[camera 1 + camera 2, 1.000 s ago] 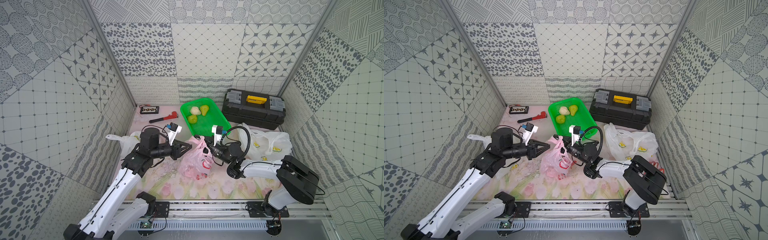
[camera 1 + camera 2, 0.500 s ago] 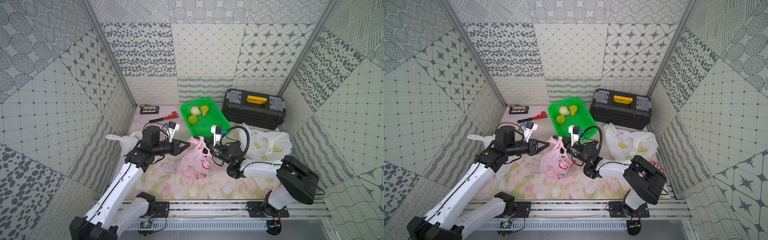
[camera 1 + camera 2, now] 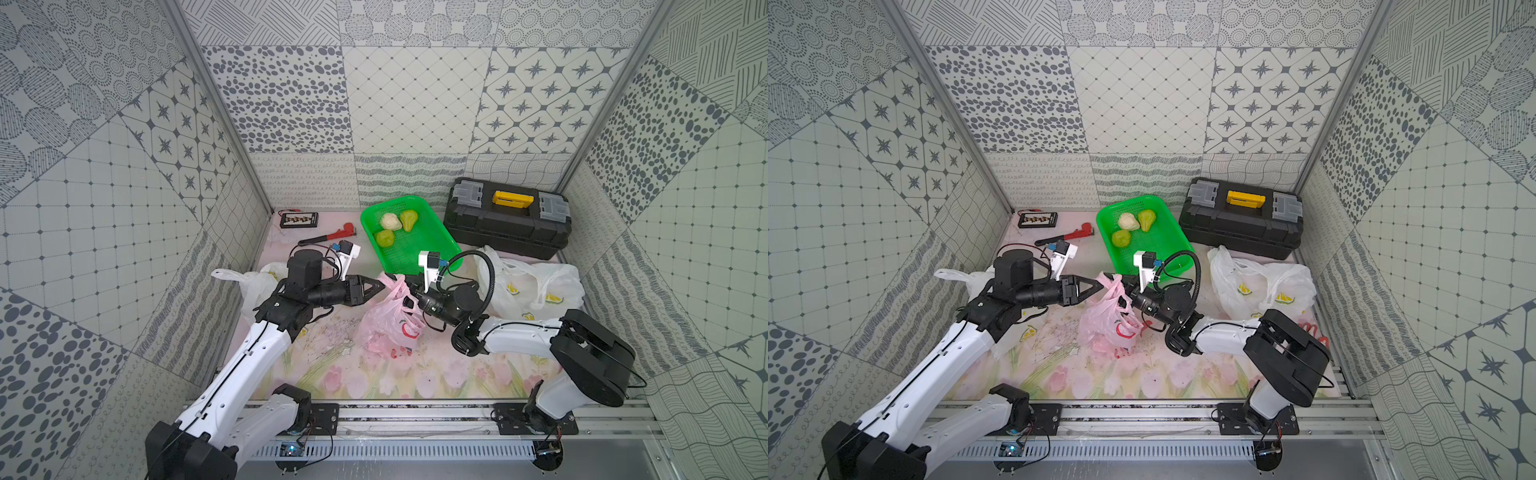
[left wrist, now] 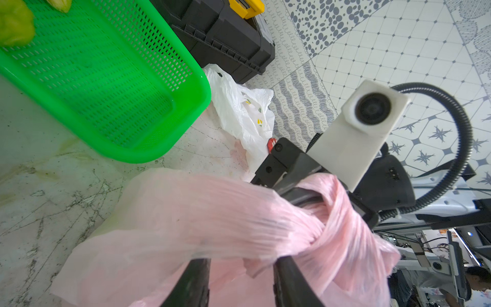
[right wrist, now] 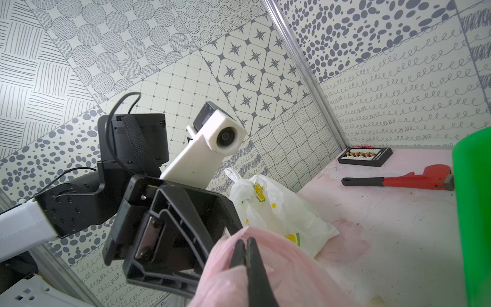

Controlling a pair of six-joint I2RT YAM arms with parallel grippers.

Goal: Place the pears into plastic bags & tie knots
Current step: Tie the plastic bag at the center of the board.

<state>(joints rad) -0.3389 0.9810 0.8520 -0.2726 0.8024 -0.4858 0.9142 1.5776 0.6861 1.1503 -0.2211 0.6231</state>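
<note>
Little has shifted in the last second: the left arm's long white link has swung a bit towards the middle, while the left gripper (image 3: pixel 381 286) has kept its tip at the neck of the pink bag (image 3: pixel 386 328) and the right arm has stayed where it was

In the left wrist view the left gripper's two fingers (image 4: pixel 191 281) stand clearly apart, released. Their tips are hidden under a twisted band of pink film lying across them. The right gripper (image 5: pixel 244 245) is clenched on the pink bag, its two thin fingers pressed together with film pinched between them and a handle wound round them.

One pink bag stands on the flowered table (image 3: pixel 415 378) between the two arms, bulging, its neck drawn up to both grippers. What it holds cannot be made out.

Three pears lie in the far end of the one green basket (image 3: pixel 424 245), behind the grippers: one cream pear (image 3: pixel 390 221) and two yellow-green pears (image 3: pixel 408 219) (image 3: pixel 385 237).

One white bag (image 3: pixel 257 286) with lemon prints sits beside the left arm, its top knotted. More white lemon-print film is heaped beside the right arm (image 3: pixel 532 286); how many bags it makes cannot be told.

Along the far wall are one black toolbox (image 3: pixel 505 224), one red wrench (image 3: pixel 328 237) and one small black abacus (image 3: pixel 299 219)
</note>
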